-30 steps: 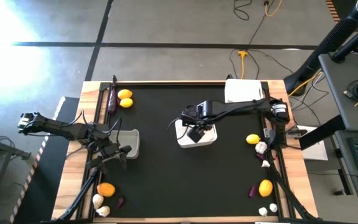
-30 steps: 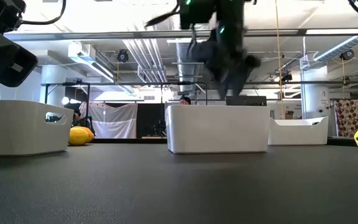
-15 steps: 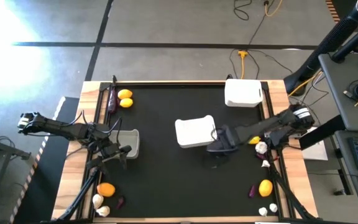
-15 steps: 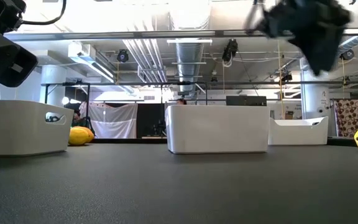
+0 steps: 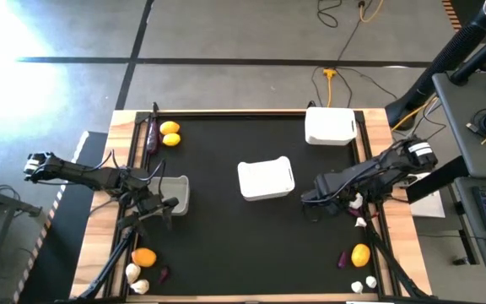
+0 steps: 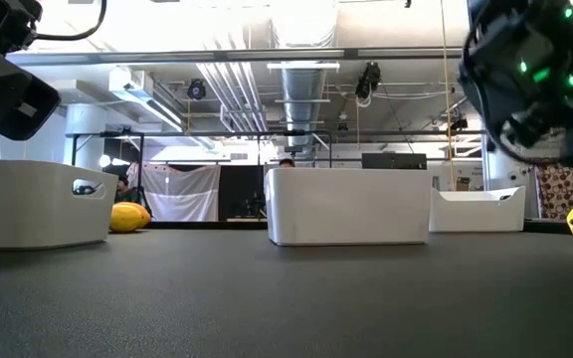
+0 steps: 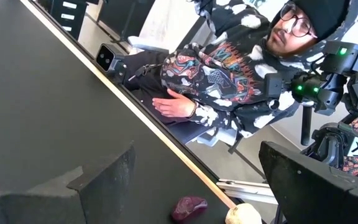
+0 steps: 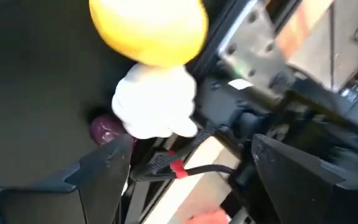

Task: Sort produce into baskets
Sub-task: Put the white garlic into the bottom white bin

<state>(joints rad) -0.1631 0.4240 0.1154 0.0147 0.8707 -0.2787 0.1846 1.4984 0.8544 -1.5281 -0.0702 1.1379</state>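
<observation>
Three white baskets stand on the black mat: one at the left [image 5: 178, 192], one in the middle [image 5: 266, 179], one at the far right [image 5: 331, 127]. My right gripper [image 5: 323, 201] is open and empty, between the middle basket and the right edge. Its wrist view shows a lemon [image 8: 148, 28], a garlic bulb [image 8: 155, 106] and a small purple piece [image 8: 106, 129] ahead of the open fingers [image 8: 188, 180]. My left gripper [image 5: 163, 207] waits open and empty beside the left basket; its wrist view [image 7: 197, 193] shows a purple piece [image 7: 188, 208] and a garlic bulb [image 7: 242, 215].
Two lemons [image 5: 170, 133] and an eggplant [image 5: 151, 135] lie at the far left. An orange [image 5: 144, 257] and garlic [image 5: 133, 272] lie at the near left. A lemon [image 5: 360, 253] and garlic [image 5: 358, 287] lie at the near right. A person [image 7: 229, 68] sits beyond the table.
My right gripper has swung from above the middle basket toward the table's right edge and a little toward the near edge, coming close to the lemon and garlic there. The baskets and produce have stayed in place.
</observation>
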